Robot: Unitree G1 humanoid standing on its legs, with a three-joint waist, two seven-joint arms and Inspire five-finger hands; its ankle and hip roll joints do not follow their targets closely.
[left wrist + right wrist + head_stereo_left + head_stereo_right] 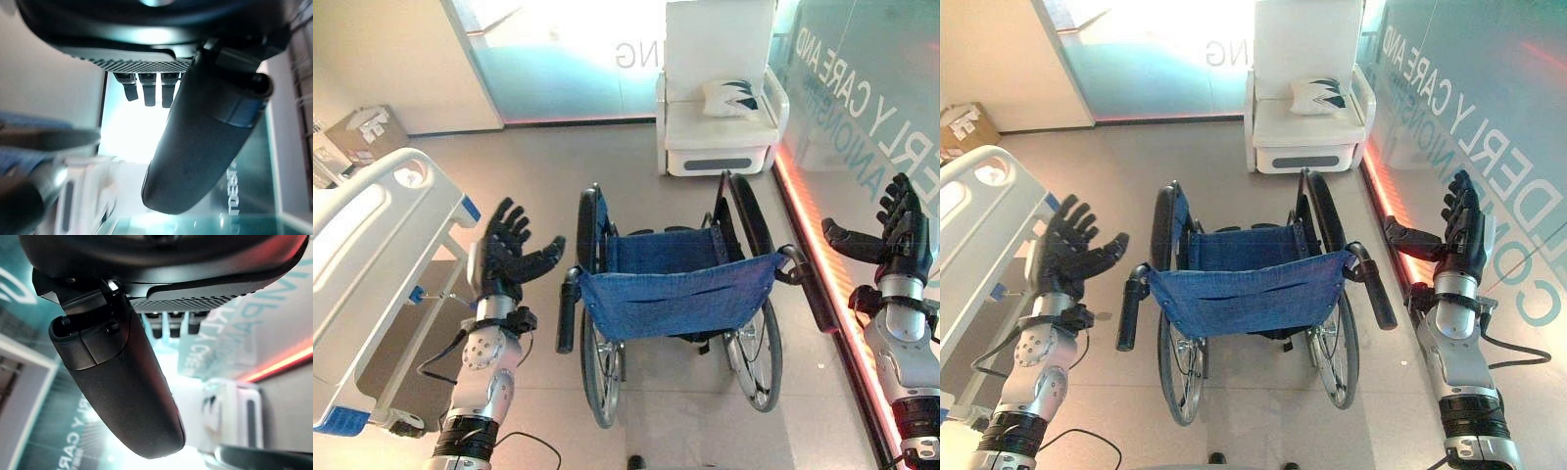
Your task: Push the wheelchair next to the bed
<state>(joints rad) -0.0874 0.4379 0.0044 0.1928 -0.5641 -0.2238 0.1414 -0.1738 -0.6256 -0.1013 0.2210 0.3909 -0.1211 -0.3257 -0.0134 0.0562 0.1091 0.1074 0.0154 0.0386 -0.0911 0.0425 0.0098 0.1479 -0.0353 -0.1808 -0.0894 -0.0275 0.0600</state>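
Flanking wheelchair (675, 294): left hand (509, 257), right hand (898, 235), fingers wide, empty; bed (372, 255) beside left.

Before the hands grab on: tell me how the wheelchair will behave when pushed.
The wheelchair should roll easily on its large wheels over the smooth floor. Its blue fabric back looks slack, so push by the handles. Uneven pushing would probably swing it towards the bed. Left hand and right hand are open.

Both arms are silver-grey metal with rounded joints and black ribbed bands low on the forearms. The left hand (509, 257) and right hand (899, 240) are matt black, with segmented fingers (512, 221). Below the fingers, each thumb (122, 396) is a thick, smooth dark casing.
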